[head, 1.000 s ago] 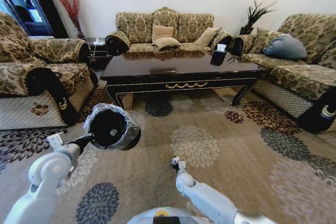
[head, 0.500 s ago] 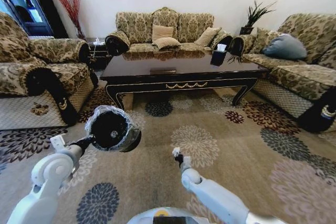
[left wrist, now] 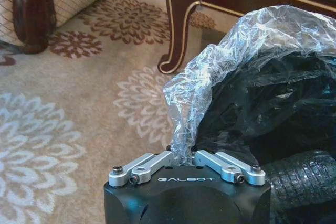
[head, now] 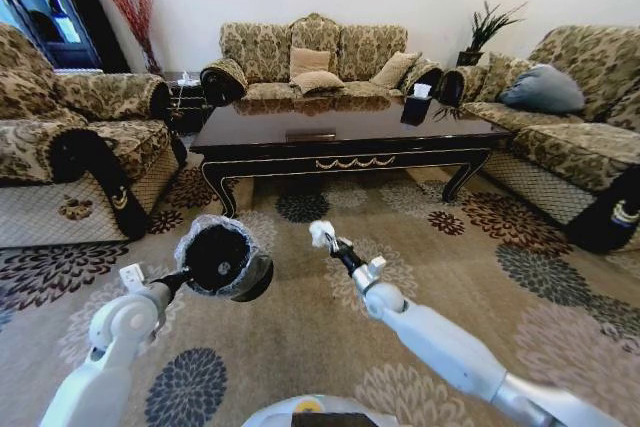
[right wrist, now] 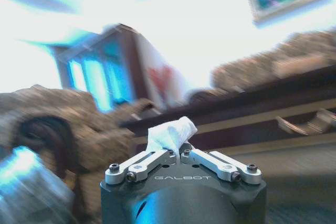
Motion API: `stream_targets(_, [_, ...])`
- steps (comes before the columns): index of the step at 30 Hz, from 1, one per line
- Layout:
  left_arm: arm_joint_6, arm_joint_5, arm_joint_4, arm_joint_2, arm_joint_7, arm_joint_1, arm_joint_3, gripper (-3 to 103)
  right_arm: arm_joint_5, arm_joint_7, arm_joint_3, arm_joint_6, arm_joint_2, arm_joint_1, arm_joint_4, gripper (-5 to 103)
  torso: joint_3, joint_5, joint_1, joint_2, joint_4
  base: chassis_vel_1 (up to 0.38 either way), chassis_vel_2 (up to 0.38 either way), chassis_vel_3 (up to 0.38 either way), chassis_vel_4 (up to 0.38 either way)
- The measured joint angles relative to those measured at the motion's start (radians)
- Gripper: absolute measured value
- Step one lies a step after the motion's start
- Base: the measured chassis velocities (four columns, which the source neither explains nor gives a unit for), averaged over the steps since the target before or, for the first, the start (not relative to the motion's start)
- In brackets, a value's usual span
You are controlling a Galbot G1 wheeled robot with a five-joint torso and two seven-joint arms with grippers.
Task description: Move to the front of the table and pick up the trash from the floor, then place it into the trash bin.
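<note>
Left pincer (left wrist: 181, 157) clamped tight on the bin (head: 222, 259) liner, holding it above the carpet (head: 450, 277). Right pincer (head: 325, 238) pinched shut on paper wad (right wrist: 170, 134), raised beside bin, before the worktop (head: 340, 127).

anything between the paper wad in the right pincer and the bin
Nothing: in the head view only bare carpet shows between the paper wad in the right pincer and the bin.

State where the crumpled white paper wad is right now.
In the head view the paper wad is pinched in the right gripper, raised above the carpet, right of the trash bin.
</note>
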Motion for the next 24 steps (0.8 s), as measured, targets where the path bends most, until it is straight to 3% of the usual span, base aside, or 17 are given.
stream_targets(5, [0.0,0.029,0.057,0.006,0.001,-0.065,0.121,1,0.039,-0.14,-0.103,0.029,0.0,0.102,0.001,0,0.0,-0.0002,0.0,0.0,-0.0001,0.0,0.0,0.0,0.0])
stream_targets(14, [0.0,0.014,0.138,0.015,-0.007,-0.211,0.241,1,0.009,-0.184,-0.245,0.059,0.029,0.2,-0.055,0,0.0,0.0,0.0,0.0,-0.0002,0.0,0.0,0.0,0.0])
stream_targets(24, [0.0,0.01,0.172,-0.006,-0.008,-0.262,0.295,1,0.013,-0.193,-0.267,0.061,0.044,0.239,-0.08,0,0.0,-0.0001,0.0,0.0,-0.0002,0.0,0.0,0.0,0.0])
